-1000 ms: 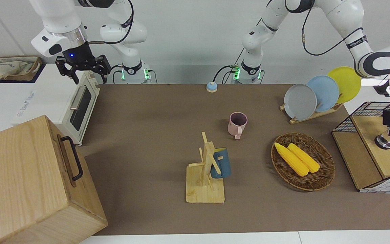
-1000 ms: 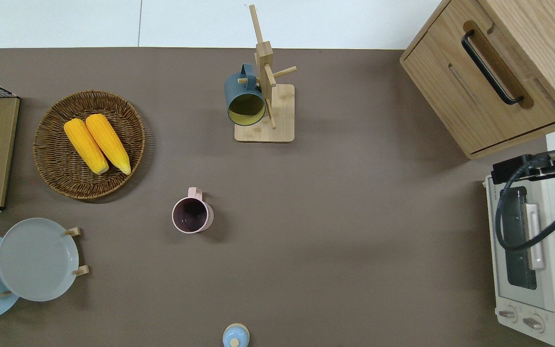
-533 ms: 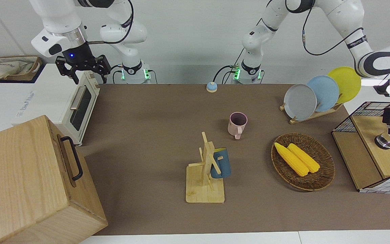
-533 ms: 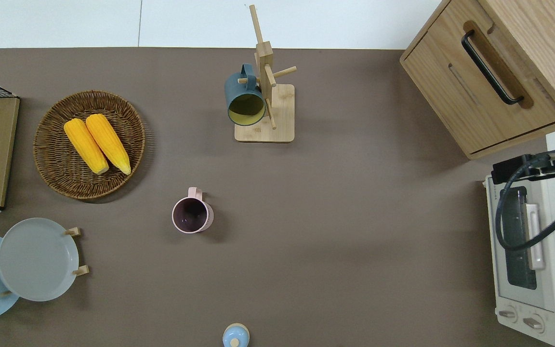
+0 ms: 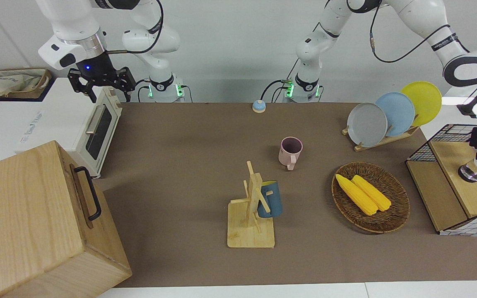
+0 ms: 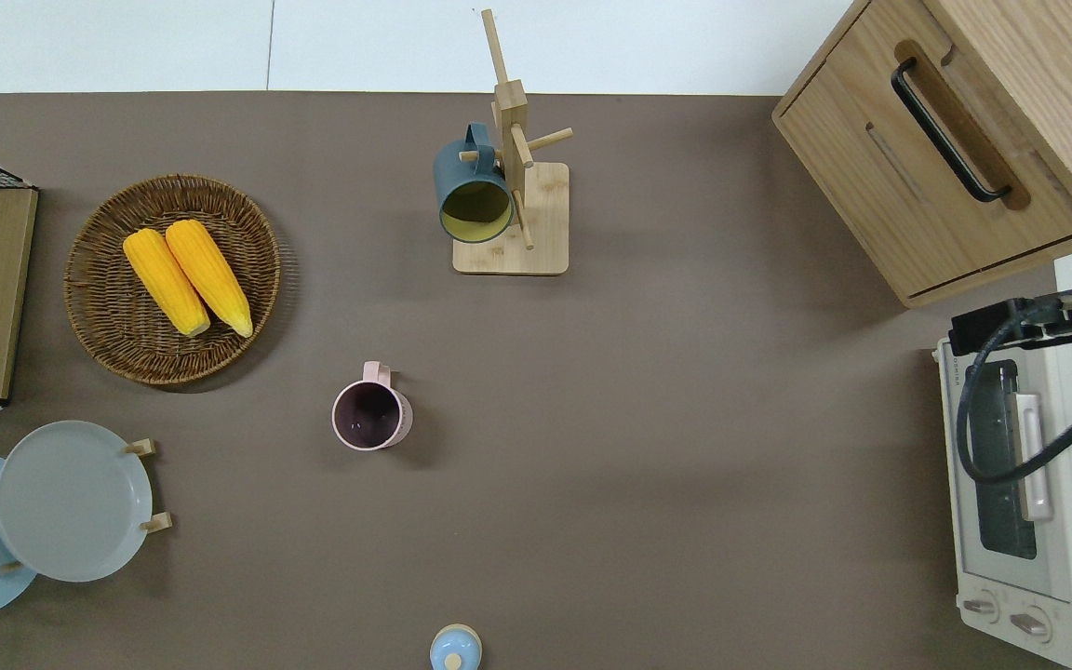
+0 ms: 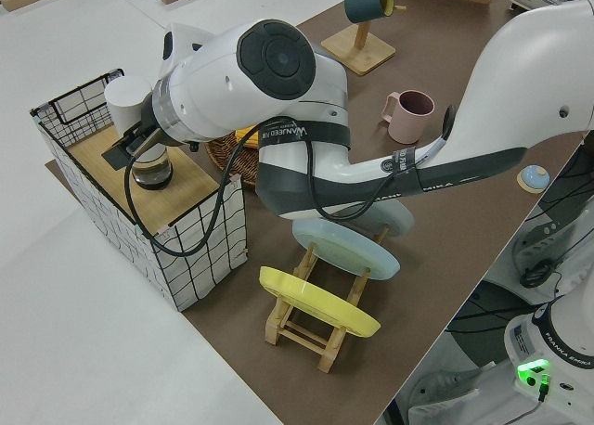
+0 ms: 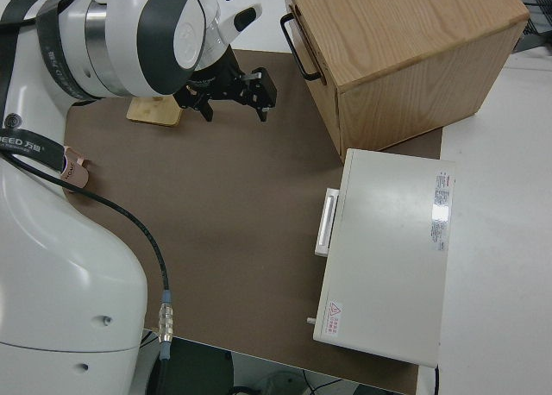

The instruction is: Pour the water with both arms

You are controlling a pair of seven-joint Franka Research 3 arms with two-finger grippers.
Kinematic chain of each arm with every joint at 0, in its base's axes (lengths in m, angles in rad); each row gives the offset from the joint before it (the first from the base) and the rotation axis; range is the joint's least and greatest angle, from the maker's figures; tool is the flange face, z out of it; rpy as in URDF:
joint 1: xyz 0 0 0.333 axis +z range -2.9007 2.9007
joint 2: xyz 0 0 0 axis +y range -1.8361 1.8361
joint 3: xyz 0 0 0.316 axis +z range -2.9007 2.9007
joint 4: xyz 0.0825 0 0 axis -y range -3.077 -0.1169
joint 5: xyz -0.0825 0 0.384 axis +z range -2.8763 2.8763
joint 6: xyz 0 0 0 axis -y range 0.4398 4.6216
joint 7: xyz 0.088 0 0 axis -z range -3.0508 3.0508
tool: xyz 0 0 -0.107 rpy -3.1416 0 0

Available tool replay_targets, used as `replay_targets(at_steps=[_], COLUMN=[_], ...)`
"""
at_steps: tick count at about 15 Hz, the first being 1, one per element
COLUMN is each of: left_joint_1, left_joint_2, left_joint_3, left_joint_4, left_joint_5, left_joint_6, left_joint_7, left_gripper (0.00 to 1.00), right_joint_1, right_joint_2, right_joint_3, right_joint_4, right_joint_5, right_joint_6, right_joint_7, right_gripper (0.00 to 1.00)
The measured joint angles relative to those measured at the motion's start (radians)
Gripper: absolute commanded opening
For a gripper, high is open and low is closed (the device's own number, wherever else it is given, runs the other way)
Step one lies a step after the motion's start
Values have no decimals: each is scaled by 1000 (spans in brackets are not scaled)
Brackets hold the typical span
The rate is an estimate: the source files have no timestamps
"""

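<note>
— Where does everything sit, taking the cup (image 5: 290,151) as the mark?

— The mug rack (image 5: 251,215) stands farther from the robots than the cup, a mug (image 5: 270,200) hanging on it. The basket (image 5: 395,217) with two corn cobs (image 5: 362,193) lies toward the left arm's end, the plate rack (image 5: 387,114) nearer to the robots there.

— And the right arm's end?

— The oven (image 5: 93,130), and the wooden cabinet (image 5: 35,219) farther out.

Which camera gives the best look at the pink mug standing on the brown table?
The overhead view: the pink mug sits unobstructed and you look straight into its dark, seemingly empty inside. The front view shows its side and handle clearly. The left side view shows it small, and the right side view shows only a sliver past the arm.
</note>
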Motion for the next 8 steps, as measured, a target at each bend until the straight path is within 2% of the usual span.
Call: replay_targets(at_steps=[6,8], left_joint_1=[3,3], left_joint_2=[-49,-56], left_joint_3=[6,5], left_joint_4=[100,134], left_joint_5=[276,337], left_joint_6=[-322,-421], left_joint_7=[-146,-174], left_gripper=[1000,998], right_joint_1=[0,0], right_joint_2=[0,0], right_joint_3=[0,0], right_joint_4=[0,0], right_joint_5=[0,0], right_joint_6=[0,0], right_joint_7=[0,0], right_gripper=[990,990])
